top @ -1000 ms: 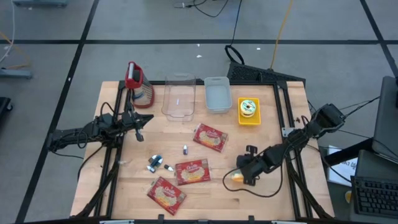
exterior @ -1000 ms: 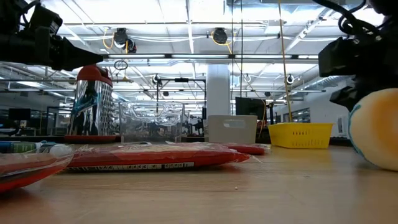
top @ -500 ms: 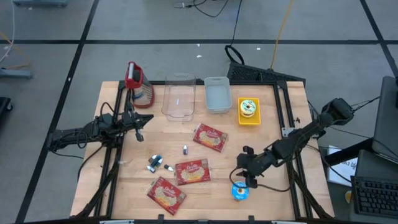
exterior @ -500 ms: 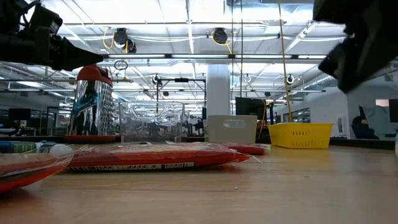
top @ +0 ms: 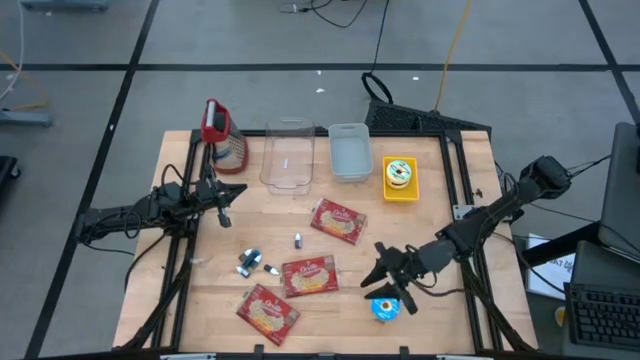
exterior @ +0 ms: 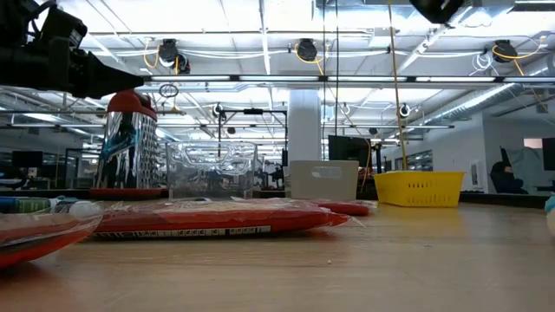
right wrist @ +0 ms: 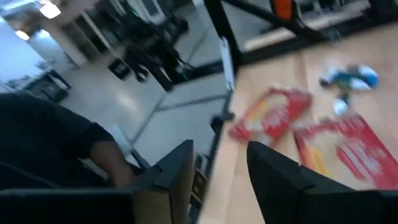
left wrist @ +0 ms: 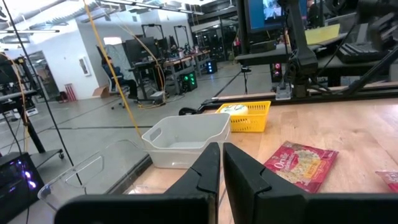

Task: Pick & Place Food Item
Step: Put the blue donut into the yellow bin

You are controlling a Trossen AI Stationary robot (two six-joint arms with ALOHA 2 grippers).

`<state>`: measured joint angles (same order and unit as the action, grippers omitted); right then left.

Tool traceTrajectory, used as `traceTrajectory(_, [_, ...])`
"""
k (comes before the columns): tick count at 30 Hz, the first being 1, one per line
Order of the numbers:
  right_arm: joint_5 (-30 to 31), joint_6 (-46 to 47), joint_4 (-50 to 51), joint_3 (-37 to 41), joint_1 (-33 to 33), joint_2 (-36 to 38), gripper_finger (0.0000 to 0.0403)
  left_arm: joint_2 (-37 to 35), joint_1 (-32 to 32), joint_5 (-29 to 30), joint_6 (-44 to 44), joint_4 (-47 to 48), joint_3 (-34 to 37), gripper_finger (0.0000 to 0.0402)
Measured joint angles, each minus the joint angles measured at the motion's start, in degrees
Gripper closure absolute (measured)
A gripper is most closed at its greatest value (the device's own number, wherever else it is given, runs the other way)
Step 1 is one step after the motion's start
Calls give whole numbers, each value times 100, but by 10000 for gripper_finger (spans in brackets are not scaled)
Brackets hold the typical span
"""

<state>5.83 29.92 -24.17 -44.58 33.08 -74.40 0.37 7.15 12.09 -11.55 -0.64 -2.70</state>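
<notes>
A round food item with a blue top (top: 385,308) lies flat on the wooden table near its front edge, right of the middle; a sliver of it shows at the low view's right edge (exterior: 551,206). My right gripper (top: 384,277) is open and empty high above the item; its fingers stand apart in the right wrist view (right wrist: 217,163). My left gripper (top: 226,196) is shut and empty above the table's left side; it also shows in its wrist view (left wrist: 217,157).
A yellow basket (top: 400,190) with a doughnut, a grey bin (top: 349,150), a clear container (top: 288,155) and a red-topped grater (top: 215,125) stand along the far edge. Three red packets (top: 338,220) (top: 308,276) (top: 268,310) and small items (top: 250,262) lie mid-table.
My right gripper has let go of the round food item and has gone up, out of the low view. The item has dropped out of the fingers and now lies on the table, blue side up, a little nearer the front edge.
</notes>
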Motion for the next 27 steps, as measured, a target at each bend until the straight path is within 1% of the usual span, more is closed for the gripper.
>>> traceTrajectory(2, [21, -123, -189, -28, 104, -93, 247, 1, 1, 1, 0, 2, 0, 378])
traceTrajectory(3, [33, -181, -127, -102, 166, -151, 237, 1, 1, -1, 0, 0, 0, 378])
traceTrajectory(7, [28, -395, 579, -686, 389, -403, 187, 0, 1, -1, 0, 0, 0, 378])
traceTrajectory(10, [75, -558, 1644, -1258, 582, -643, 154, -1, 1, 1, 2, 0, 0, 378])
traceTrajectory(13, [447, -537, 3213, -1757, 742, -910, 135, -1, -1, 1, 0, 0, 0, 378])
traceTrajectory(16, [771, -110, 4578, -2021, 791, -1170, 129, 1, 1, 1, 0, 0, 0, 378])
traceTrajectory(19, [784, 383, 5407, -2027, 787, -1454, 131, 1, 1, 0, 0, 0, 0, 378])
traceTrajectory(23, [747, 583, 5724, -1948, 787, -1837, 136, 1, 1, 1, 0, 0, 0, 378])
traceTrajectory(27, [653, 552, 5726, -1921, 780, -2198, 136, 0, -1, 0, 0, 0, -1, 378])
